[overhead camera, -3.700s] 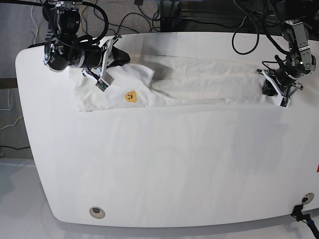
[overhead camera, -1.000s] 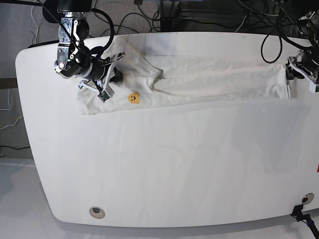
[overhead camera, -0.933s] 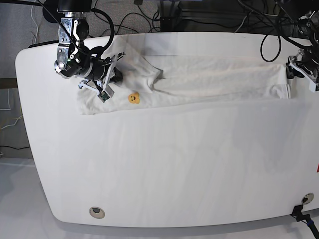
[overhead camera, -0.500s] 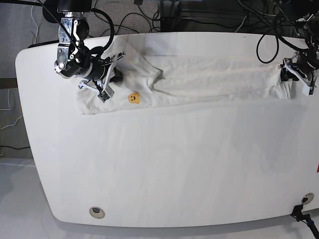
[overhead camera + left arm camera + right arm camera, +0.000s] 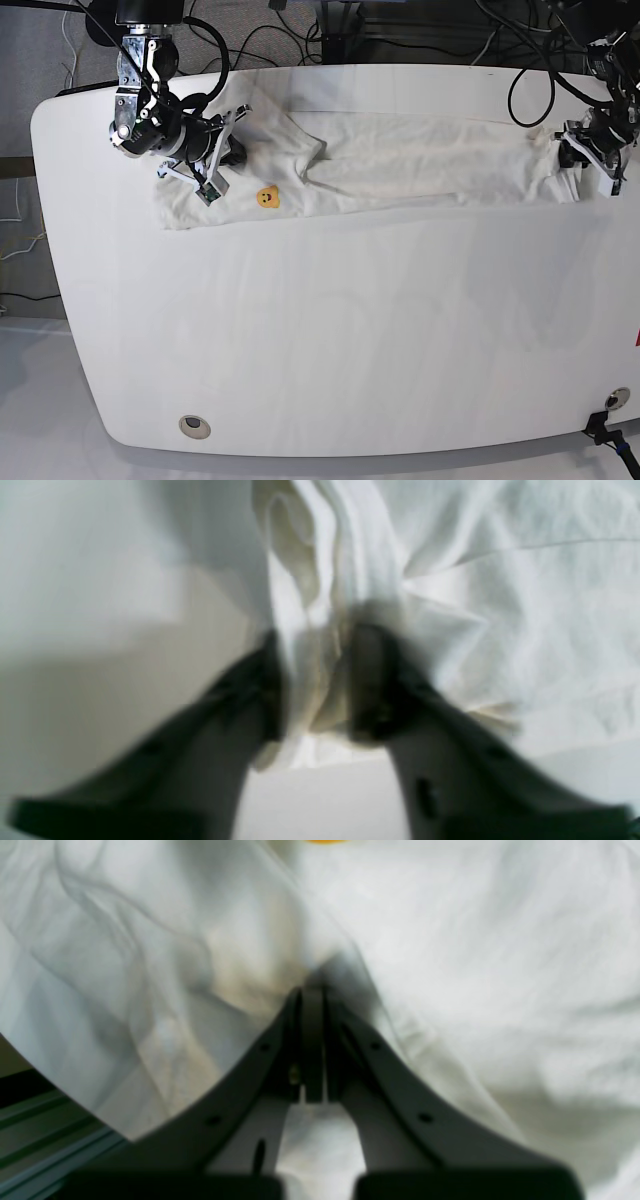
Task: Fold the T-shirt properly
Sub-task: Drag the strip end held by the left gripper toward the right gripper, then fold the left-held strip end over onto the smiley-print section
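T-shirt [image 5: 400, 160] lies stretched along the table's [image 5: 330, 330] far edge, my right gripper [image 5: 307, 1005] clamped on it near the yellow emblem [image 5: 266, 197], left gripper [image 5: 312, 680] pinching bunched hem; risk: thick wad slips, fold skews

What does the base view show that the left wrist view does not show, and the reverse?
Only the base view shows the whole T-shirt stretched across the table, its yellow emblem, and the right gripper near it. Only the left wrist view shows bunched cloth between the two fingers of the left gripper. Both show this gripper at the shirt's edge.
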Tool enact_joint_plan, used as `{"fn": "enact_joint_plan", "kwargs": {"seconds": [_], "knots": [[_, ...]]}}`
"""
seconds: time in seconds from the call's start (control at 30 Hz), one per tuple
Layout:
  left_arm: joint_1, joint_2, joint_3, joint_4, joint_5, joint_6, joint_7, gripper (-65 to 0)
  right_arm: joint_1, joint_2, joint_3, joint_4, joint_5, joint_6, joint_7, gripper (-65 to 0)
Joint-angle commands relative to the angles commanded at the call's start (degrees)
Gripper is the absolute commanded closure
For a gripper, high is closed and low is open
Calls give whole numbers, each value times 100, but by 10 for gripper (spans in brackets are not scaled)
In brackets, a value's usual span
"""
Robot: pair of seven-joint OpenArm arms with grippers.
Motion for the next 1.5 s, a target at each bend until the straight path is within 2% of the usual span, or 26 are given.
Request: {"fn": "enact_joint_plan", "kwargs": {"seconds": [0.03, 0.07, 0.27, 0.4, 0.5, 0.63, 0.8, 1.0, 1.3, 1.5], "knots": [[0, 0, 0, 0, 0, 0, 0, -11, -9, 0, 0, 0, 0, 0, 0, 0], [0, 0, 0, 9, 0, 0, 0, 0, -9, 0, 0, 0, 0, 0, 0, 0], [-44, 44, 0, 237, -35, 0, 0, 0, -9, 0, 0, 0, 0, 0, 0, 0], [-26, 211, 44, 897, -369, 0, 35, 0, -9, 0, 0, 0, 0, 0, 0, 0], [70, 343, 281, 1371, -712, 0, 396, 0, -9, -9, 0, 0, 0, 0, 0, 0], [53, 730, 607, 1908, -949, 0, 870, 0, -9, -35, 0, 0, 0, 0, 0, 0], [44, 1213, 1213, 2136, -932, 0, 897, 0, -9, -35, 0, 0, 0, 0, 0, 0], [35, 1626, 1899, 2127, -932, 0, 897, 0, -9, -35, 0, 0, 0, 0, 0, 0], [-167, 2119, 2171, 2110, -923, 0, 897, 0, -9, -35, 0, 0, 0, 0, 0, 0], [-193, 2145, 2725, 2101, -923, 0, 897, 0, -9, -35, 0, 0, 0, 0, 0, 0]]}}
